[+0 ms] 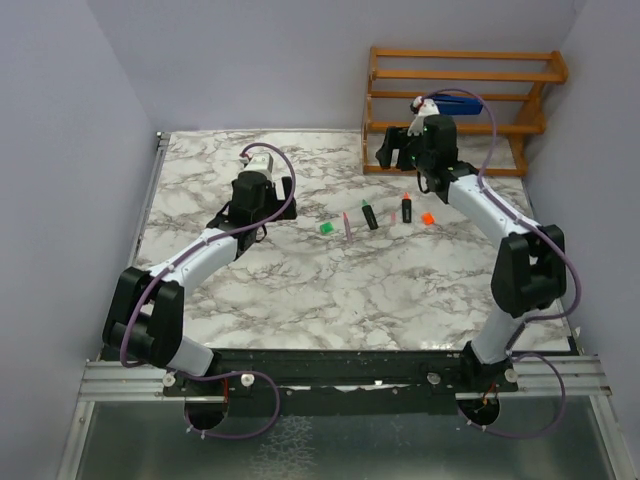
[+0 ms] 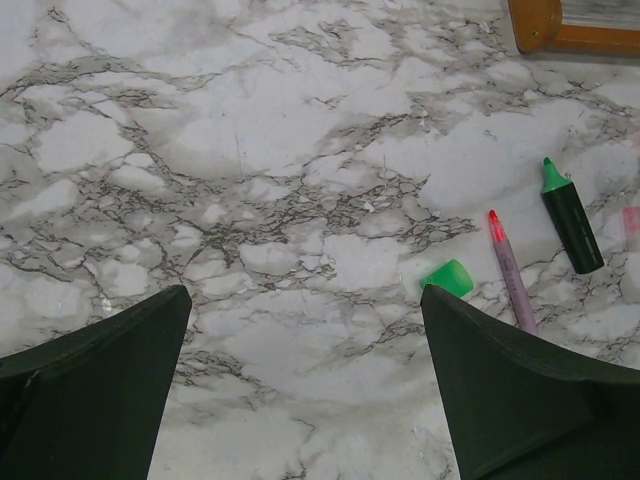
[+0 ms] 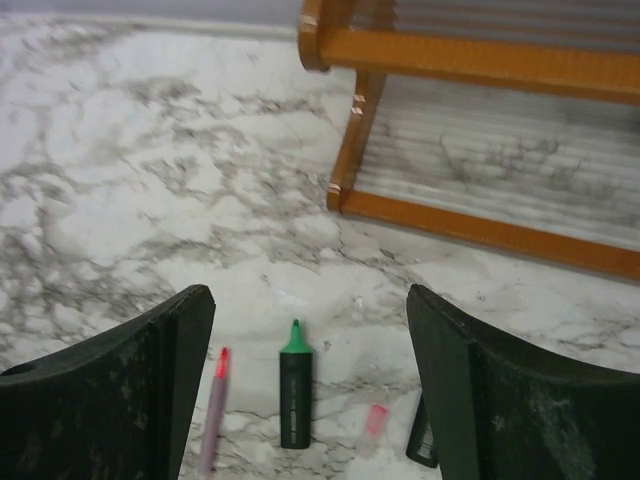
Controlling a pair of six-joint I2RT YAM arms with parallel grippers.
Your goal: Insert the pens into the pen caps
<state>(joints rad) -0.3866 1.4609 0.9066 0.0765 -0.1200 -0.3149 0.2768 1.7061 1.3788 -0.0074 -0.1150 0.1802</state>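
On the veined marble tabletop (image 1: 300,290), the black green-tipped marker pen (image 3: 295,385) is lying near the small green plastic cap (image 2: 447,277), slim pink pen (image 2: 512,270) between. My left gripper (image 2: 305,385) and right gripper (image 3: 310,385) are gaping empty; I'm judging a square, mid-barrel pinch best.

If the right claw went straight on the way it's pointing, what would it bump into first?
Probably the left end of the wooden rack ahead of the right gripper, though depth is unclear.

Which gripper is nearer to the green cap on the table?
Left. The left gripper hovers just left of the green cap; the right gripper is farther back, near the wooden rack.
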